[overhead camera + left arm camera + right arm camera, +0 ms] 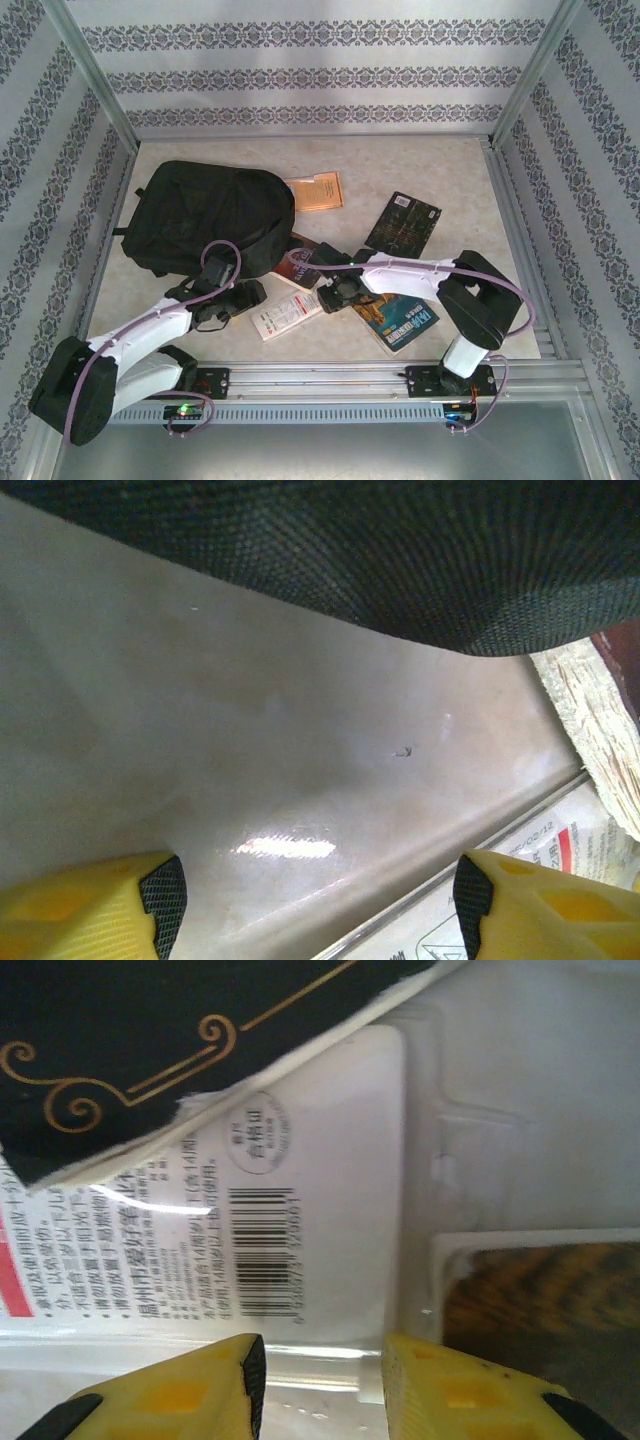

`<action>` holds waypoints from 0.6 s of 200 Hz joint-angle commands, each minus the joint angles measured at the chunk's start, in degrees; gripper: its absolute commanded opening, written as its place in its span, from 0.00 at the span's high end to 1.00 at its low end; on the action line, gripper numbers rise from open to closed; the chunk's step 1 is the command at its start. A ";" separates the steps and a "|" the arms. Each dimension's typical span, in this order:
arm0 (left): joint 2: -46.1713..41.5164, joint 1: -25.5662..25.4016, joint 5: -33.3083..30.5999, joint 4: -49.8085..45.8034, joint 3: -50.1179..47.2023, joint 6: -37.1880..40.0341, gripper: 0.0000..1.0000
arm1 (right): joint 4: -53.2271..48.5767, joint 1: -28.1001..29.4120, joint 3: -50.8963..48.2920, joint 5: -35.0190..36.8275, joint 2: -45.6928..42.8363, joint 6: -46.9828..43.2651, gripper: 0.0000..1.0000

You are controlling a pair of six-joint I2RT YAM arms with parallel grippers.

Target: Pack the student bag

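Your left claw (320,892): wide open, beside student bag (210,215), left side of table (450,175).
Your right claw (323,1375): narrowly open over white packet (320,1160).

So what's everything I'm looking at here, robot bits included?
bag: one, black, far left of the table
tan book: one, tan, by the bag's far right
black book: one, black, right of centre
brown book: one, dark brown, at the bag's near right
blue book: one, blue, partly under the right arm
pack: one, white, near centre
table: one, beige
left end effector: one, yellow, open, by the bag
right end effector: one, yellow, over the pack
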 commanded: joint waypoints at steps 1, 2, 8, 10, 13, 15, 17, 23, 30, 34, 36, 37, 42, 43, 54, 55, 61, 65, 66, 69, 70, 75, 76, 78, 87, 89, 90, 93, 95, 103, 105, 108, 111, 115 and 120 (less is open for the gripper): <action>3.58 -0.95 9.53 12.26 -2.24 -0.44 0.26 | 2.32 -1.21 -0.56 -7.97 0.28 1.45 0.64; 3.60 -0.99 9.60 12.38 -2.29 -0.44 0.27 | 2.44 -1.27 -0.60 -8.29 0.22 1.45 0.64; 3.82 -1.05 10.37 13.22 -2.51 -0.52 0.27 | 3.35 -1.55 -1.11 -10.35 -0.28 1.60 0.63; 3.86 -1.03 10.59 13.43 -2.55 -0.53 0.27 | 3.79 -1.68 -1.26 -11.25 -0.38 1.61 0.63; 4.05 -1.09 10.92 13.80 -2.65 -0.65 0.27 | 4.33 -1.81 -1.51 -12.65 -0.44 1.72 0.63; 4.16 -1.11 11.03 14.06 -2.68 -0.62 0.26 | 4.56 -1.90 -1.63 -13.45 -0.44 1.75 0.63; 4.30 -1.13 11.32 14.30 -2.73 -0.62 0.27 | 4.73 -2.01 -1.59 -14.42 -0.38 1.82 0.63; 4.89 -1.20 12.04 15.08 -2.69 -0.75 0.27 | 4.80 -2.13 -1.50 -16.09 -0.20 1.88 0.63; 5.83 -1.46 12.96 16.17 -2.70 -1.08 0.27 | 4.99 -2.13 -1.41 -17.19 -0.08 2.01 0.63; 6.56 -1.67 13.43 16.87 -2.73 -1.29 0.27 | 5.25 -2.13 -1.52 -18.00 -0.01 2.05 0.63; 6.90 -1.67 13.62 17.20 -2.70 -1.42 0.27 | 5.50 -2.13 -1.57 -18.41 0.02 2.05 0.63; 7.10 -1.70 13.66 17.27 -2.69 -1.50 0.27 | 5.61 -2.13 -1.59 -18.66 -0.04 2.05 0.63; 8.04 -1.94 14.09 18.14 -2.75 -1.81 0.27 | 6.08 -2.13 -1.73 -19.35 -0.07 2.26 0.63; 8.24 -2.01 14.16 18.26 -2.76 -1.91 0.27 | 6.21 -2.09 -1.76 -19.52 -0.08 2.24 0.63; 10.27 -2.60 14.93 19.71 -2.78 -2.53 0.27 | 6.96 -2.13 -2.02 -20.56 -0.32 2.65 0.63; 10.46 -2.65 14.93 19.80 -2.82 -2.54 0.27 | 7.04 -2.13 -2.08 -20.61 -0.34 2.66 0.63; 11.39 -2.97 15.11 20.10 -2.77 -2.71 0.27 | 7.58 -2.17 -2.22 -21.04 -0.43 2.88 0.63; 11.74 -3.12 15.20 20.06 -2.71 -2.80 0.27 | 7.82 -2.14 -2.36 -21.09 -0.43 3.00 0.63; 11.85 -3.17 15.15 20.02 -2.70 -2.80 0.27 | 7.87 -2.14 -2.43 -21.01 -0.44 3.05 0.63; 12.16 -3.26 15.18 19.92 -2.70 -2.81 0.27 | 8.00 -2.13 -2.42 -20.75 -0.38 3.24 0.63; 12.19 -3.33 15.19 19.81 -2.69 -2.85 0.27 | 8.05 -2.13 -2.41 -20.66 -0.37 3.31 0.63; 12.31 -3.31 14.96 19.15 -2.74 -2.96 0.27 | 8.10 -2.13 -2.32 -20.32 0.00 3.53 0.63; 12.27 -3.36 14.95 19.08 -2.80 -3.02 0.27 | 8.05 -2.13 -2.27 -20.31 0.04 3.54 0.63; 12.15 -3.34 14.81 18.78 -2.80 -3.06 0.27 | 8.02 -2.13 -2.22 -20.31 0.25 3.59 0.63; 11.07 -3.31 14.12 17.71 -3.10 -3.42 0.27 | 7.92 -2.13 -1.85 -20.09 1.17 3.87 0.64; 10.62 -3.33 13.99 17.36 -3.23 -3.42 0.27 | 7.97 -2.13 -1.82 -19.99 1.35 4.00 0.64; 10.41 -3.32 13.85 17.13 -3.22 -3.43 0.27 | 7.99 -2.13 -1.76 -19.88 1.46 4.04 0.64; 9.71 -3.31 13.56 16.32 -3.22 -3.38 0.27 | 8.05 -2.12 -1.73 -19.50 1.81 4.30 0.64; 9.20 -3.31 13.27 15.83 -3.19 -3.30 0.27 | 8.09 -2.13 -1.75 -19.25 1.94 4.57 0.64; 6.77 -3.32 12.17 12.86 -3.00 -2.96 0.27 | 8.44 -2.13 -1.70 -18.50 2.69 5.30 0.66; 6.07 -3.33 11.78 12.42 -2.90 -2.83 0.26 | 8.67 -2.13 -1.70 -18.51 2.89 5.41 0.66; 5.12 -3.32 11.37 11.37 -2.79 -2.77 0.26 | 8.89 -2.13 -1.72 -18.61 3.24 5.73 0.66; 4.02 -3.31 10.87 10.17 -2.76 -2.72 0.26 | 9.22 -2.13 -1.71 -18.71 3.54 5.99 0.69; 2.60 -3.32 10.28 8.84 -2.74 -2.85 0.26 | 9.65 -2.13 -1.68 -18.95 4.00 6.30 0.70; 0.72 -3.33 9.38 7.46 -2.90 -3.09 0.25 | 10.28 -2.12 -1.73 -19.05 4.48 6.81 0.70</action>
